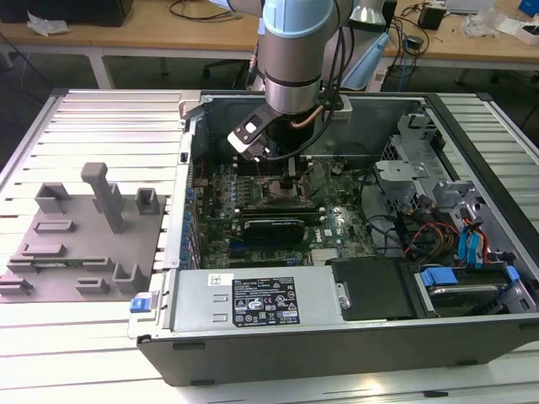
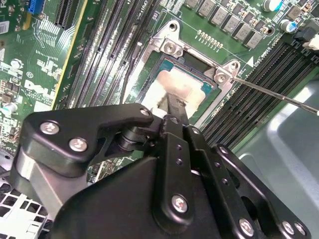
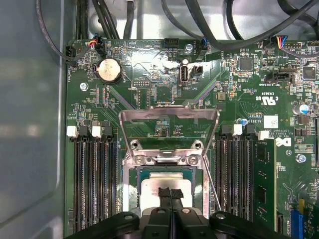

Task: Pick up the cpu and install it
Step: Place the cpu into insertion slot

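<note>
Exterior view just gave me the arm (image 1: 290, 59) reaching down into the open computer case (image 1: 354, 349), with the grey fixture plate (image 1: 80, 252) off on that view's left. First wrist view had the good stuff: cpu (image 3: 149, 191) lying in the socket (image 3: 133, 199), load plate (image 3: 169, 117) flipped up, gripper (image 3: 170, 195) fingers pinched together holding nothing, tips right over the chip's top. Second wrist view added a thin lever rod (image 2: 271, 93) beside the socket.

A round silver-grey arm (image 1: 290, 67) with a pale blue cap (image 1: 296, 13) carries black jaws studded with silver screws (image 2: 179, 203).
</note>
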You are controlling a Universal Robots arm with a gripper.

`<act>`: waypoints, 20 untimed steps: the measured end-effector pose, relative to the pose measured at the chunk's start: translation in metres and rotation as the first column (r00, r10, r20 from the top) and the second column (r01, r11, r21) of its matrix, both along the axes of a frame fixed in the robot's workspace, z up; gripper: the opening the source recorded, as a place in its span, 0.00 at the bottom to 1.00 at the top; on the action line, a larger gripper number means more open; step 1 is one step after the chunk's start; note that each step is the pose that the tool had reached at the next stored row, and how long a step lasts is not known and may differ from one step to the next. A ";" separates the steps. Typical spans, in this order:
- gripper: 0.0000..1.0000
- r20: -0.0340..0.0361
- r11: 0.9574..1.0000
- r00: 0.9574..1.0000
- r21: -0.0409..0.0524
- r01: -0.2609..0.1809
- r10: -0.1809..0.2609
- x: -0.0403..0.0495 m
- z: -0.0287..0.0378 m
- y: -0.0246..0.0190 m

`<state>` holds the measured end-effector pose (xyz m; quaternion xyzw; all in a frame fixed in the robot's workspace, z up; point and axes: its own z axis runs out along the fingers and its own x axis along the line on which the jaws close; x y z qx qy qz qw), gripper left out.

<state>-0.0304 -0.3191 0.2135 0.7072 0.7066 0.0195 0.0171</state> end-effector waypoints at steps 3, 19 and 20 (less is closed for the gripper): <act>0.11 0.001 1.000 1.000 0.000 0.000 0.000 -0.0016 -0.0004 0.0000; 0.11 0.002 1.000 1.000 -0.001 0.000 0.000 -0.0018 0.0272 0.0001; 0.11 0.002 1.000 1.000 -0.001 0.000 0.000 -0.0018 0.0272 0.0001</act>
